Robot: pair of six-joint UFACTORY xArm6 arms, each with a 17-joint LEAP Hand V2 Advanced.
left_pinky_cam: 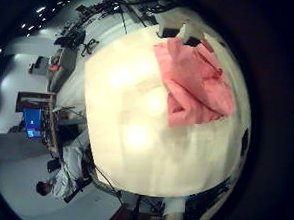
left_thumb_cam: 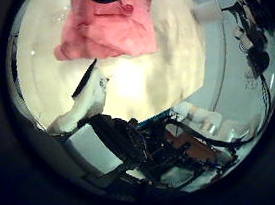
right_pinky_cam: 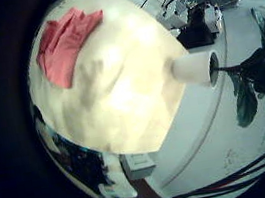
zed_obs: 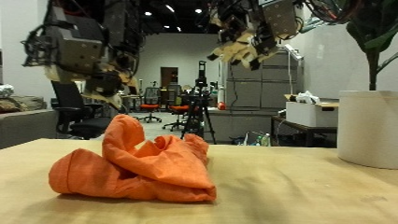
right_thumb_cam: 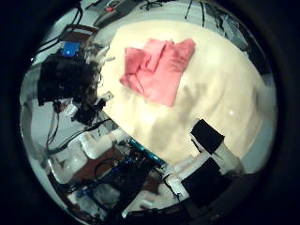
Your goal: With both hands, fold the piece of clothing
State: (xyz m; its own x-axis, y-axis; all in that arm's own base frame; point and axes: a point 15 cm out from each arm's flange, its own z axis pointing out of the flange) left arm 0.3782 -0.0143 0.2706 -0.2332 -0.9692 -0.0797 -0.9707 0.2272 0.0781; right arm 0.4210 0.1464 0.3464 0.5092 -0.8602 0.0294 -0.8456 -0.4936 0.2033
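Note:
A crumpled orange piece of clothing (zed_obs: 139,161) lies in a heap on the light wooden table (zed_obs: 299,191). Both hands hang high above the table and touch nothing. My left hand (zed_obs: 78,47) is up over the cloth's left side, and one straight finger (left_thumb_cam: 86,98) shows in its thumb side palm view. My right hand (zed_obs: 255,35) hangs above the table to the right of the cloth with relaxed fingers. From the right palm the cloth (left_pinky_cam: 194,81) (left_thumb_cam: 107,23) (right_pinky_cam: 65,44) (right_thumb_cam: 159,66) looks smaller and farther off than from the left.
A white pot (zed_obs: 367,128) holding a plant (zed_obs: 377,33) stands on the table beside my right hand's side; the pot (right_pinky_cam: 197,69) also shows in the right little finger side palm view. Office chairs and desks stand behind the table.

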